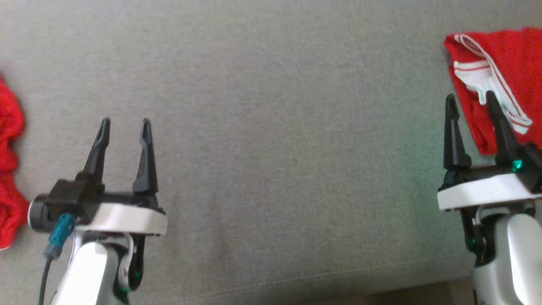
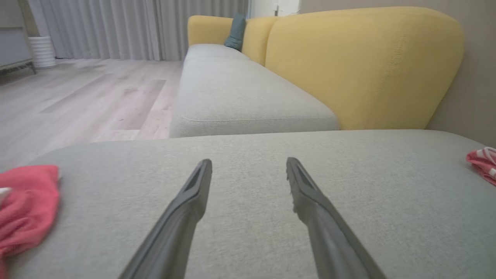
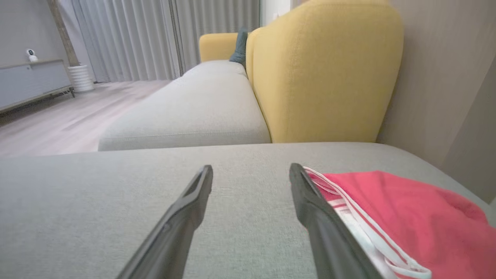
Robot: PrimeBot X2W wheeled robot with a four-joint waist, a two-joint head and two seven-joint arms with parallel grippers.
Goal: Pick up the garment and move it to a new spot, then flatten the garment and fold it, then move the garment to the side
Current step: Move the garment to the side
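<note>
The garment (image 1: 510, 59) is red with white striped trim and lies folded at the far right of the grey cushion (image 1: 275, 127). My right gripper (image 1: 471, 96) is open just beside its near left edge, and its right finger overlaps the trim in the head view. In the right wrist view the right gripper (image 3: 251, 168) holds nothing, with the garment (image 3: 410, 217) lying to the right of its right finger. My left gripper (image 1: 125, 123) is open over bare cushion at the lower left. From the left wrist, the left gripper (image 2: 248, 162) is empty and a corner of the garment (image 2: 484, 162) shows far right.
A second red cloth (image 1: 8, 169) lies bunched at the cushion's left edge, also seen as the red cloth (image 2: 27, 201). A yellow backrest (image 3: 325, 77) rises behind the seat. Wooden floor (image 2: 77, 100) lies beyond to the left, with curtains and a low cabinet (image 3: 31, 81).
</note>
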